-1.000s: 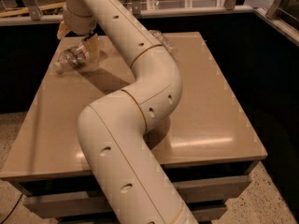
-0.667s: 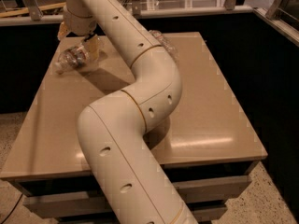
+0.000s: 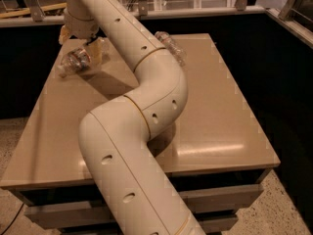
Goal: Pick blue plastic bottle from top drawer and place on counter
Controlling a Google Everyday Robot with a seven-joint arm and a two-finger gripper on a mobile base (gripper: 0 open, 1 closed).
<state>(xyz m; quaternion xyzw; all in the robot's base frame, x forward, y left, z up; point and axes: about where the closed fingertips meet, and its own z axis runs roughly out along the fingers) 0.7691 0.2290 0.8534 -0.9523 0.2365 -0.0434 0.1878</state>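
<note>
— Where do we see the gripper [image 3: 90, 45]?
— Over the far left corner of the counter [image 3: 220, 106], just above the bottle [image 3: 73, 62] lying there.
— And behind our arm [image 3: 146, 106]?
— A second bottle [image 3: 171, 45], near the far edge. The top drawer [image 3: 225, 195] sits under the front edge.

Arm [image 3: 146, 102] crosses counter [image 3: 230, 106] centre; jaws, bottle [image 3: 73, 61] far-left; right side free.

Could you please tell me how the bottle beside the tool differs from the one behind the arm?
The corner bottle lies right by the tool, at the counter's far left corner, in plain view. The other bottle lies apart, near the far edge's middle, partly hidden by the arm. Both are clear, lying on their sides.
</note>
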